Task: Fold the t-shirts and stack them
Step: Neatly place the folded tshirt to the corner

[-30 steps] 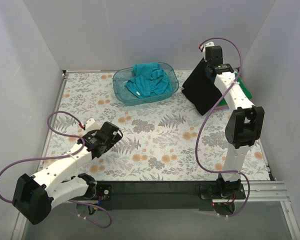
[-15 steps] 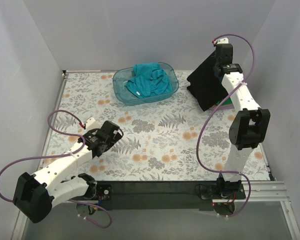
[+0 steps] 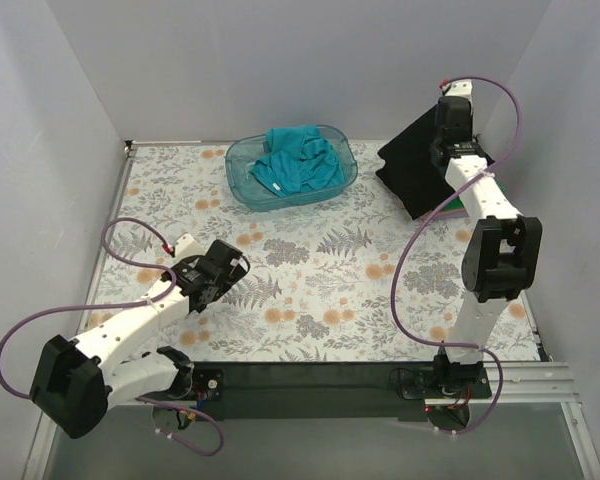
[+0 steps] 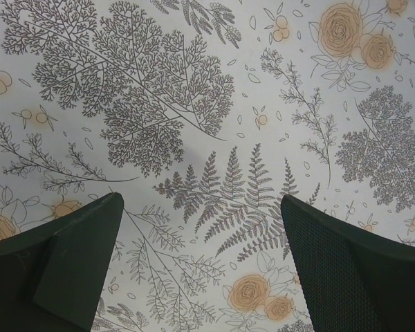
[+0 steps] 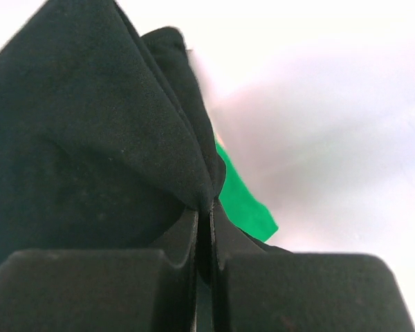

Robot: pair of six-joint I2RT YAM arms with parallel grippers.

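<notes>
The black t-shirt (image 3: 416,165) hangs lifted at the far right, pinched at its top by my right gripper (image 3: 450,112), which is shut on it; the right wrist view shows the black cloth (image 5: 90,138) clamped between the closed fingers (image 5: 173,249). A sliver of the bright green t-shirt (image 3: 462,208) lies under it by the right wall, also in the right wrist view (image 5: 242,197). The teal t-shirt (image 3: 295,160) lies crumpled in the blue tub (image 3: 242,188). My left gripper (image 3: 225,272) is open and empty low over the flowered table at the near left, its fingers (image 4: 69,256) wide apart.
The translucent blue tub stands at the back centre. Grey walls close in the table on the left, back and right; the right arm is close to the right wall. The flowered tablecloth (image 3: 330,280) covers the table.
My right gripper has carried the black t-shirt up and toward the back right corner. The left arm has shifted slightly.
</notes>
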